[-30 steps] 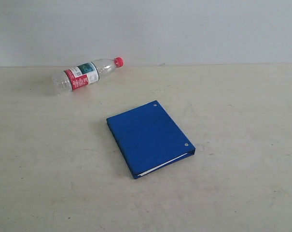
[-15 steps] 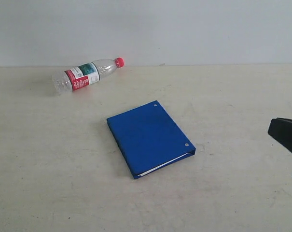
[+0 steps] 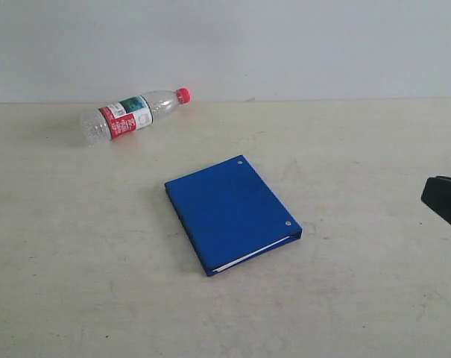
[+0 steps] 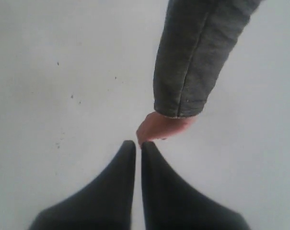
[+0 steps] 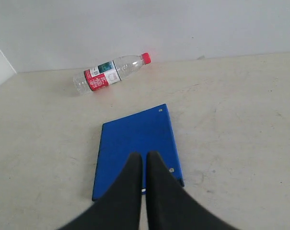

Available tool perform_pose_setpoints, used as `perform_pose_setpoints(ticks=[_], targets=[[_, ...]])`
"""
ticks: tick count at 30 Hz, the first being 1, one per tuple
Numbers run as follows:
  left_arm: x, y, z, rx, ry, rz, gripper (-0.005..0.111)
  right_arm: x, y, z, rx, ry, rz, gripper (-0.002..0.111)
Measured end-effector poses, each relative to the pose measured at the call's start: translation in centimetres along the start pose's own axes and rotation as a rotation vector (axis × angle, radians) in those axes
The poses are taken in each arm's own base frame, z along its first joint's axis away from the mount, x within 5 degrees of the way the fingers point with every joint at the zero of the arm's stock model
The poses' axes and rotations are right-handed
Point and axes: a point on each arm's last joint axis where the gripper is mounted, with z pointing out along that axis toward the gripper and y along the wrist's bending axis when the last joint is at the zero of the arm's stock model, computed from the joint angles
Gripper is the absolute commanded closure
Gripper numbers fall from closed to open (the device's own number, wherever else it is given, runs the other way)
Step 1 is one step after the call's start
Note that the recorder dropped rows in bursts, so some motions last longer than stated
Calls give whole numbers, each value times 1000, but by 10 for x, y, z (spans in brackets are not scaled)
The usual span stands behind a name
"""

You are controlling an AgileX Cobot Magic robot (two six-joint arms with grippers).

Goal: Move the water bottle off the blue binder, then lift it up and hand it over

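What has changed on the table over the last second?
The right tool has come into the exterior view at the right edge; a second ago it was not in sight. In the last half second it drew back slightly toward that edge. It has taken hold of nothing. The water bottle lies on its side as before, apart from the blue binder, which has not moved either.

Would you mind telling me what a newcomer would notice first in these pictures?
The bright blue binder lies flat in the middle, nothing on it. The water bottle lies on its side apart from it, near the back wall. In the left wrist view, a grey-sleeved arm hangs close to the shut left hand.
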Motion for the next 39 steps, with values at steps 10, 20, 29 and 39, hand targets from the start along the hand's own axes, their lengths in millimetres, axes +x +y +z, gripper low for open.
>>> perform_pose_setpoints(ticks=[10, 20, 29, 39], targets=[[-8, -96, 108, 29, 344, 1072, 102, 1, 2, 0, -24, 12, -2, 109], [113, 94, 245, -114, 1251, 905, 22, 6, 13, -1, -142, 70, -2, 109], [205, 192, 357, 35, 1279, 898, 40, 15, 31, -7, -346, 173, 8, 109], [244, 292, 315, -76, 1435, 889, 40, 17, 34, -8, -385, 194, 13, 109]])
